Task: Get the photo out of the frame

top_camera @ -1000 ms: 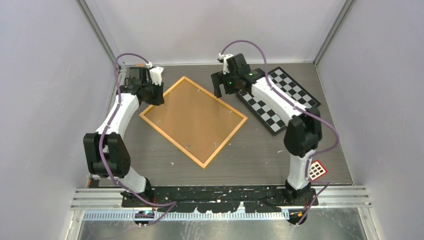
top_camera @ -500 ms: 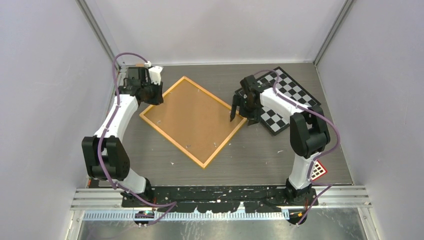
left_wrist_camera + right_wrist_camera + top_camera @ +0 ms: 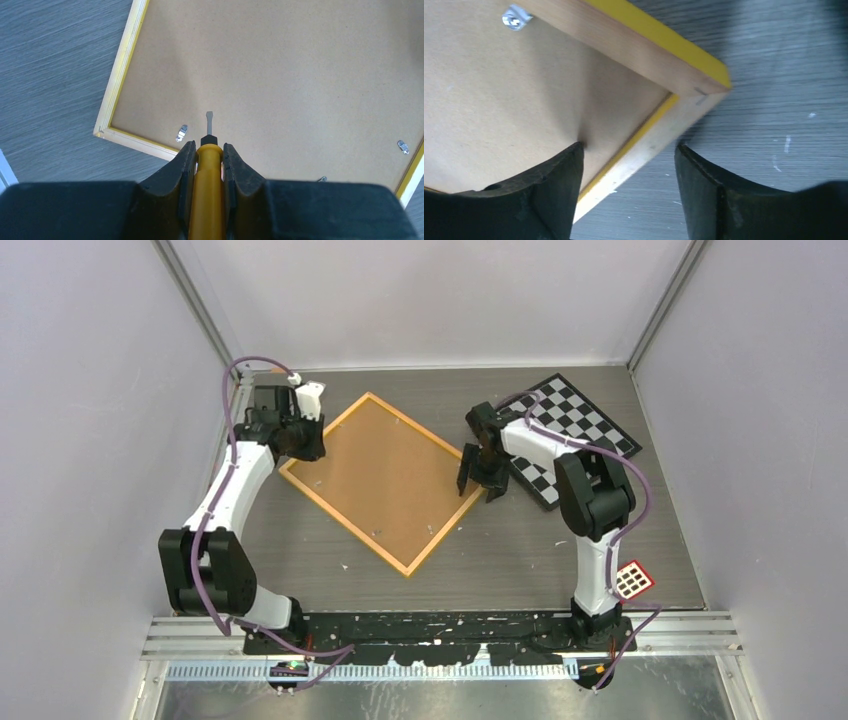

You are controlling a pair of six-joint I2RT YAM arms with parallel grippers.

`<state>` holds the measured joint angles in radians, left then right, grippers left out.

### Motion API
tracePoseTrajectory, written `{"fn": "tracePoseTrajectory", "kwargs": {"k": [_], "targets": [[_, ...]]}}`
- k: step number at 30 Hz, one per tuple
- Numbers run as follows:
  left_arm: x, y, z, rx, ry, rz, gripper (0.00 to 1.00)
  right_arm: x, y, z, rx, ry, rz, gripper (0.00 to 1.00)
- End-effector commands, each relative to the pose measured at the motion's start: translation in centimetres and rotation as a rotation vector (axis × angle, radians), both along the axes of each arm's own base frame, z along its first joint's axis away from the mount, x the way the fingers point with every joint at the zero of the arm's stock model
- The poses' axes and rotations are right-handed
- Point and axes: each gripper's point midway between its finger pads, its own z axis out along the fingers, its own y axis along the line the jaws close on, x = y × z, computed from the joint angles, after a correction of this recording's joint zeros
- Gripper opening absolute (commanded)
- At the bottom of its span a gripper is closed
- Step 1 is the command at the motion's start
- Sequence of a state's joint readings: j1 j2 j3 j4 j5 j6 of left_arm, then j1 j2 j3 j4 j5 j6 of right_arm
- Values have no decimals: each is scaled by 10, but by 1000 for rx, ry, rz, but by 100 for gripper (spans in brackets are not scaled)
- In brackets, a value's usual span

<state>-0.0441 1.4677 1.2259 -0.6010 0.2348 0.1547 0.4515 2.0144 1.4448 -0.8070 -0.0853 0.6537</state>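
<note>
Yellow-orange rectangular picture frame (image 3: pixel 634 52) lies back-up on the tabletop (image 3: pixel 500 540), brown cork-like backing board (image 3: pixel 385 475) inside. Left tool (image 3: pixel 208 147) clamps a yellow-handled screwdriver (image 3: pixel 205 200) over the board; right tool (image 3: pixel 629 149), wide, straddles the frame's edge.

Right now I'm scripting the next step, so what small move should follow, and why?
Probably close the right end effector on the frame rail: its fingers straddle the corner, not yet gripping. That would steady the frame while the screwdriver in the left end effector, tip near a clip, works.

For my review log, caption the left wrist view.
Left tool grips a yellow-handled screwdriver, blade over the backing board of the frame, beside a metal clip.
</note>
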Motion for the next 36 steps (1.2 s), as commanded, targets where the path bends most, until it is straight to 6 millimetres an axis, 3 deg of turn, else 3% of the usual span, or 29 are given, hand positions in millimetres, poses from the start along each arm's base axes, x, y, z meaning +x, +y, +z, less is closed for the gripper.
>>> {"fn": "tracePoseTrajectory", "kwargs": {"k": [1,4,7,13,18,26,36], "targets": [[-4,3,21,-7,-66,15,0,13,14,-5,-69,-61,87,63],[-8,4,25,-4,-68,6,0,11,7,-13,-131,-40,130,44],[-12,3,31,-5,-76,-17,0,17,-4,-8,-162,-58,178,30],[-30,-11,30,-32,-22,-160,0,40,-26,3,-213,-138,373,13],[-36,-13,23,-23,25,-208,0,54,-37,3,-220,-154,452,8],[-29,-6,1,56,47,-262,0,68,-15,-2,-142,-131,334,3],[-69,7,-36,230,160,-431,0,67,-28,-11,-173,-90,241,0]]}}
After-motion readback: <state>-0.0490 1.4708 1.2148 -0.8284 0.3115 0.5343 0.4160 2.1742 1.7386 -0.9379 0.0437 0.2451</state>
